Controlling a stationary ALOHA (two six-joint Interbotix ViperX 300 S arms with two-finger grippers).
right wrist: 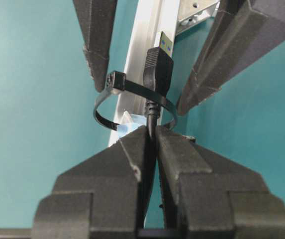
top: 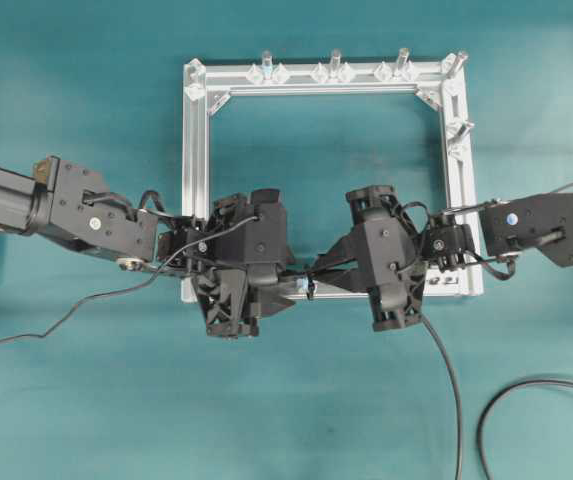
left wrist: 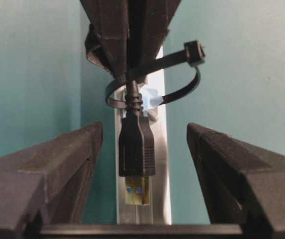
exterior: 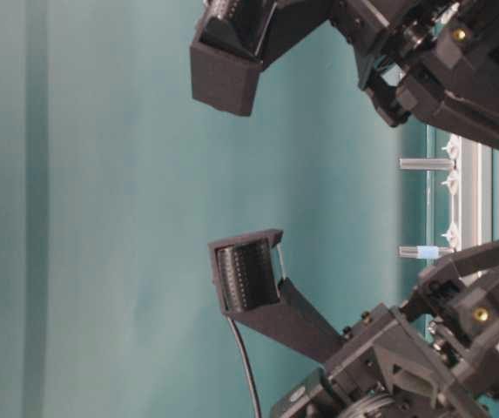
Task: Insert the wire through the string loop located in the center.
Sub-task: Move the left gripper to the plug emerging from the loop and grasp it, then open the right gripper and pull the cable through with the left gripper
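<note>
Silver frame (top: 196,180), near bar hidden overhead by both arms; right gripper (right wrist: 152,137) pinching the wire (right wrist: 152,117) behind its plug (left wrist: 136,149), which pokes through the string loop (left wrist: 182,89); left gripper (left wrist: 142,144) spread either side, fingertips cut off

Square silver frame (top: 196,180) flat on teal tabletop (top: 86,400); upright silver pegs (top: 335,62) with clear bases along far bar.
</note>
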